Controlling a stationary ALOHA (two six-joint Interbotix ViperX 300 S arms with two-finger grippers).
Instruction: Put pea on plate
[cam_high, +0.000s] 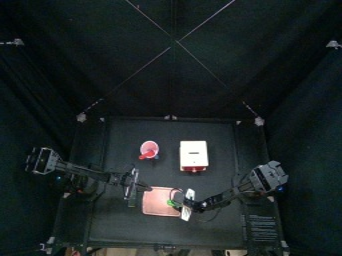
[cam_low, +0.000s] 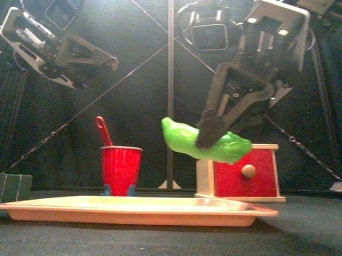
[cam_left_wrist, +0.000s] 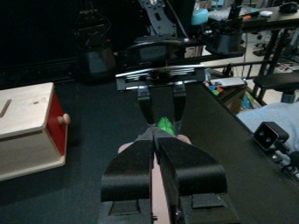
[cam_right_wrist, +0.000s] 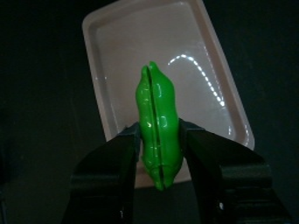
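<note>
1. Nearest the front camera I have the plate, a flat salmon-pink tray across the bottom of the frame, bare as far as I can see. It sits on the black surface.
2. Above the plate, right of centre in the front view, the pea hangs in the air, clear of the plate. It is a bright-green pod, gripped by my right hand, whose jaws are clamped on its sides.
3. I judge the task roughly half done: pick-up and carry look finished, since the right wrist view shows the pod directly over the plate. What is left is to lower and let go.
4. Long axis: in the front view the pod lies nearly level, sloping slightly down towards the right of the frame. In the right wrist view it runs up the frame's middle, its tapered tip towards the plate's far end, along the plate's longer side.
5. My left hand rests with its jaws closed together and nothing between them, raised at the upper left of the front view.
6. Farther back stand a red cup with a spoon, left of centre, and a white box with a red face to the right.
</note>
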